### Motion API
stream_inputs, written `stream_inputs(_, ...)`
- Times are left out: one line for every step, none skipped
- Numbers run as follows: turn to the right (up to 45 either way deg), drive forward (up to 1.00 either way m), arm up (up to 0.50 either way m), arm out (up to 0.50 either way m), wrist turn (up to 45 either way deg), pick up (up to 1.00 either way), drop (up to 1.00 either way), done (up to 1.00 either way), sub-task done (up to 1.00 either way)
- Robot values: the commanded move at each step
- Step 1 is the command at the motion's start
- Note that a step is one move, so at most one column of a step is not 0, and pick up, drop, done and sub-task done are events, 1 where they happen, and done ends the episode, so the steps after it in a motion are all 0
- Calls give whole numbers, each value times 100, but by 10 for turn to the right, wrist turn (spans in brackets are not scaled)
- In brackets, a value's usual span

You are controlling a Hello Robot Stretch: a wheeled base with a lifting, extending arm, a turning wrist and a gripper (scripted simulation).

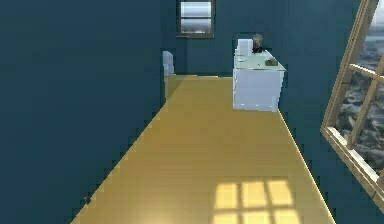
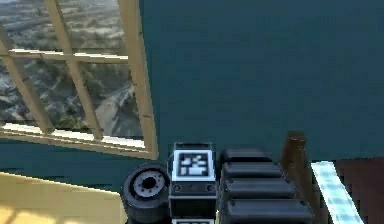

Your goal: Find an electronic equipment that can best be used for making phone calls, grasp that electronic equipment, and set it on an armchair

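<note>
Fingers cannot be made out, so their state cannot be told. The gripper appears as a dark round body low in the arm side view, just left of a white square with black marks. Its far end is not distinct, so I cannot tell whether it holds anything. Right of the marker lie the arm's stacked dark segments, then a dark post and a pale checked cloth. Above the gripper is a teal wall, with a framed window to the left.

In the forward view a yellow floor runs to a white cabinet by the far wall. On its top stand a white box, a dark object and a small flat blob. Whether any of these is the phone cannot be told.
</note>
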Motion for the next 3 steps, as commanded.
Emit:
stream_inputs(0, 20, 0, 0, 0, 0, 0, 0, 0)
stream_inputs(30, 0, 0, 0, 0, 0, 0, 0, 0)
stream_inputs(0, 100, 0, 0, 0, 0, 0, 0, 0)
